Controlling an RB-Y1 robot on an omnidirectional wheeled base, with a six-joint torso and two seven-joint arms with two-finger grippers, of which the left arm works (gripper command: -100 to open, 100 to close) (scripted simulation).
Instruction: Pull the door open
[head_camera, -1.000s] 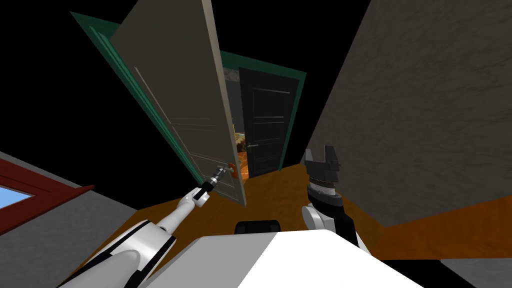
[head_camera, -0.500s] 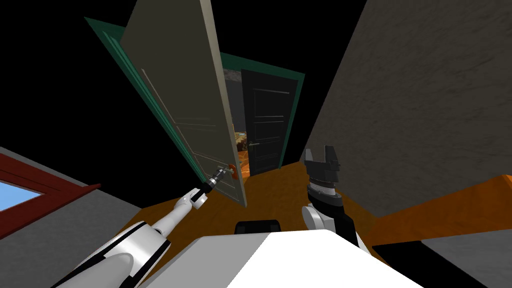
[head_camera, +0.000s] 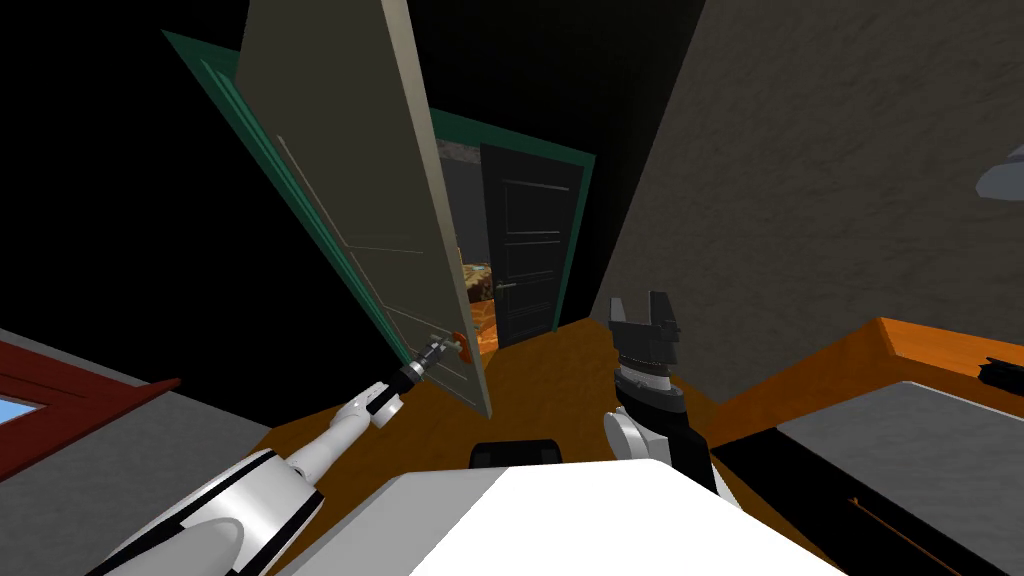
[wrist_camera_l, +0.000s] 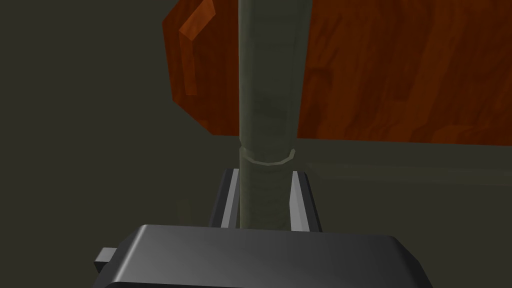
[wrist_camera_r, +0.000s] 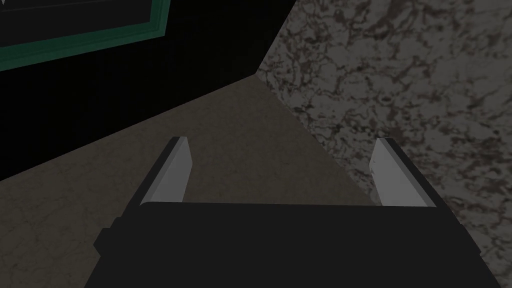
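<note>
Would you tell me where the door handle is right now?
In the head view, left of centre, the handle sits low on the door by its free edge, clamped in the left gripper.

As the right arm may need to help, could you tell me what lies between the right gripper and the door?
Bare orange-brown floor, seen in the head view, separates the open right gripper from the door.

Fingers (wrist_camera_l: 299, 200) of left gripper (wrist_camera_l: 266, 172) tight around grey-green handle (wrist_camera_l: 270, 75), orange wood-grained surface (wrist_camera_l: 400, 75) behind
</note>
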